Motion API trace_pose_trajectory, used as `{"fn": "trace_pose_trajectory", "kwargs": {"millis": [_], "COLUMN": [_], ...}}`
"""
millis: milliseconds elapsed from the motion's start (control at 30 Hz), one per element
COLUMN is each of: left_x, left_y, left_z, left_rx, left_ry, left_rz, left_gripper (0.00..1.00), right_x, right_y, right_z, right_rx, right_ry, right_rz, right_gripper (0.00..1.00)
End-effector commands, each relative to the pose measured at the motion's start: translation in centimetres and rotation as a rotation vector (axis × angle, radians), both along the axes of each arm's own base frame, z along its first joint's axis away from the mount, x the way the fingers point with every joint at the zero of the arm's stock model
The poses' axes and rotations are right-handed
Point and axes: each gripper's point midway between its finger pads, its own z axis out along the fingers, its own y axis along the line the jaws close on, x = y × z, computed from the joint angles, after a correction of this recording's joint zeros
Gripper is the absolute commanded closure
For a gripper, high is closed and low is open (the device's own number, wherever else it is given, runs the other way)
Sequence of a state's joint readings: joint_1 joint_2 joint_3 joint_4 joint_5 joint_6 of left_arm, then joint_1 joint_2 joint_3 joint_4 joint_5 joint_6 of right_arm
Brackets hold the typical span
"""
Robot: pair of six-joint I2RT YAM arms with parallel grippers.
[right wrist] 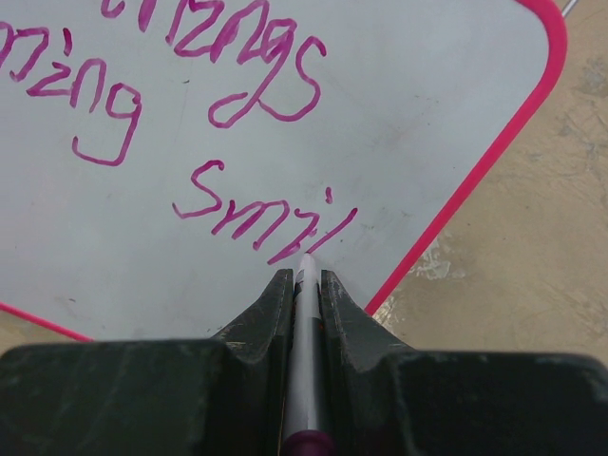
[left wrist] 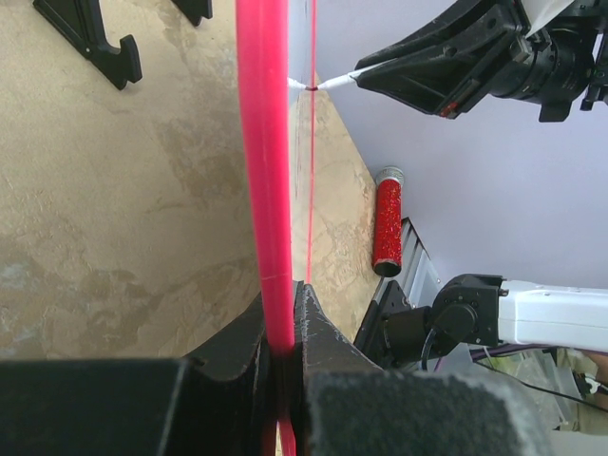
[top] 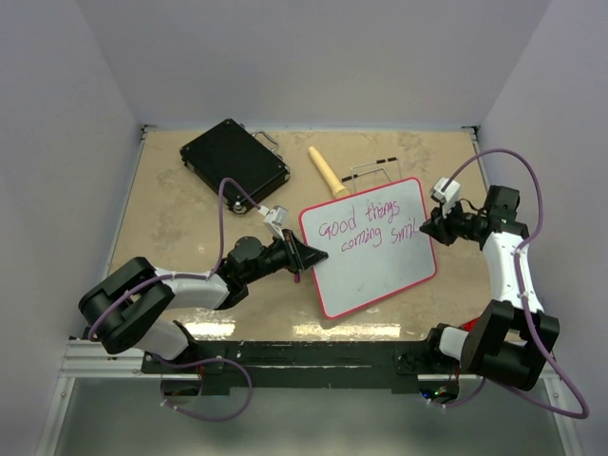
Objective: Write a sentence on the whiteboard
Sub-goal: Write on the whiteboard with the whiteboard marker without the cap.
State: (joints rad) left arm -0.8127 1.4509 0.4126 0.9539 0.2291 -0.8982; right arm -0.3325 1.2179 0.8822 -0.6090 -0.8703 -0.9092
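Observation:
The whiteboard, white with a red-pink rim, lies tilted at the table's middle. My left gripper is shut on its left rim, which is pinched between the jaws of that left gripper. The sentence reads "Good things coming smil" in pink-purple over two lines. My right gripper is shut on a grey marker. The marker's tip touches the board at the end of "smil", just ahead of the right gripper. The board's right rim runs close by.
A black hard case sits at the back left. A wooden handle and a wire stand lie behind the board. A red glittery tube lies on the table beyond the board.

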Motion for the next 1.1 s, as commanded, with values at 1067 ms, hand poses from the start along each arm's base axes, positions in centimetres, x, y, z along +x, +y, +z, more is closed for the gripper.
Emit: {"fn": "trace_pose_trajectory", "kwargs": {"millis": [1067], "left_x": [-0.7], "left_y": [-0.1], "left_z": [0.4], "left_rx": [0.009], "left_ry": [-0.086], "left_rz": [-0.058], "left_gripper": [1.0], "right_x": [1.7], "right_y": [-1.7], "right_z": [0.9], "right_rx": [-0.024], "right_ry": [-0.016], "right_rz": [-0.119], "right_gripper": [1.0]}}
